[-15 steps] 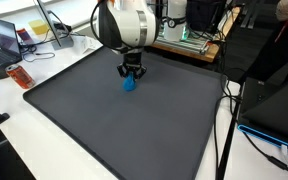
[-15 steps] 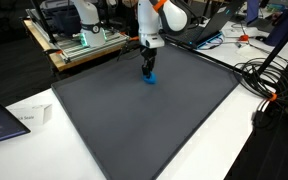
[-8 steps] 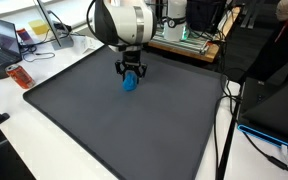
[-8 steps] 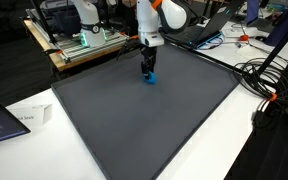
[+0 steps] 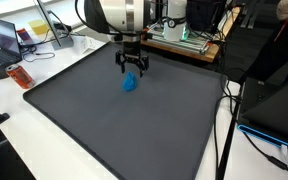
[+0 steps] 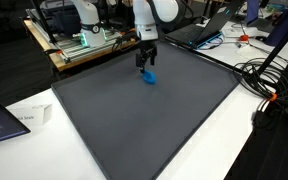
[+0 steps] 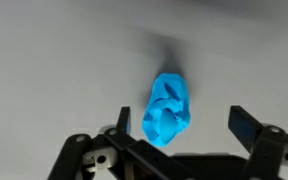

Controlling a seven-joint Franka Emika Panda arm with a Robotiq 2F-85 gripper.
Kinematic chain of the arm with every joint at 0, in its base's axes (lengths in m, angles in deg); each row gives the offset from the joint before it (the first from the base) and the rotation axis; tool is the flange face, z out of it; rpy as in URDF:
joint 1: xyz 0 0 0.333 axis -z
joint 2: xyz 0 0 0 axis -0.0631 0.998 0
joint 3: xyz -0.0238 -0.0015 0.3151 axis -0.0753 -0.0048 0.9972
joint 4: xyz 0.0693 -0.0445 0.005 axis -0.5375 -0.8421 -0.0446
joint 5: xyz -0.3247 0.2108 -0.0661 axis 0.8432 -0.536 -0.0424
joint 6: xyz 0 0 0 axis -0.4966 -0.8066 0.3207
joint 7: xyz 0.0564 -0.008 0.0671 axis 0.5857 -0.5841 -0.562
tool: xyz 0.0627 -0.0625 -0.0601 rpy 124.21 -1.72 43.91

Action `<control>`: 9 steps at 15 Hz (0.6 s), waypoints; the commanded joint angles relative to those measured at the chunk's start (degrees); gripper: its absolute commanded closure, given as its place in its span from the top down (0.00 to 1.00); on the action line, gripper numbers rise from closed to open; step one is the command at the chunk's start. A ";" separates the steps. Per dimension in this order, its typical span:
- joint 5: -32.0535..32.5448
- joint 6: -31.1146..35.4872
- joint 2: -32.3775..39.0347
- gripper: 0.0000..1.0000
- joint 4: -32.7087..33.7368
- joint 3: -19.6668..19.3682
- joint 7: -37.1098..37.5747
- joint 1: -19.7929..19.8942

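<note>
The hand (image 7: 184, 125) stands open, its two fingers (image 7: 124, 122) spread wide and pointing straight down, gripping nothing. Between them and just below lies a blue lump (image 7: 169, 108), crumpled, closer to one finger than to the other. No finger touches it, so it seems to rest by its own weight alone. Both exterior views show the hand (image 5: 133, 66) (image 6: 144, 64) hanging above the lump (image 5: 130, 84) (image 6: 150, 77).

The lump sits on a dark mat (image 5: 104, 130), which spreads out well past the hand on all sides and gives it a flat, even bed. The mat lies on a white counter (image 5: 24, 130). Far from the hand, beyond the mat's edge, are an orange thing (image 5: 19, 76) and a laptop (image 5: 6, 38).
</note>
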State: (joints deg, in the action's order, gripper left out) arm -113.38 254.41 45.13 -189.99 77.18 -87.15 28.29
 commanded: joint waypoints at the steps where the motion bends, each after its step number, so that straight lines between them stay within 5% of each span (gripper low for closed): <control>1: -4.93 -5.18 -8.85 1.00 -6.67 -3.26 6.24 -1.11; 9: -7.97 -8.51 -22.99 1.00 -17.03 -11.02 26.63 -11.81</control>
State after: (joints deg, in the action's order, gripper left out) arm -119.83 247.77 29.37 -201.61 69.88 -67.94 21.85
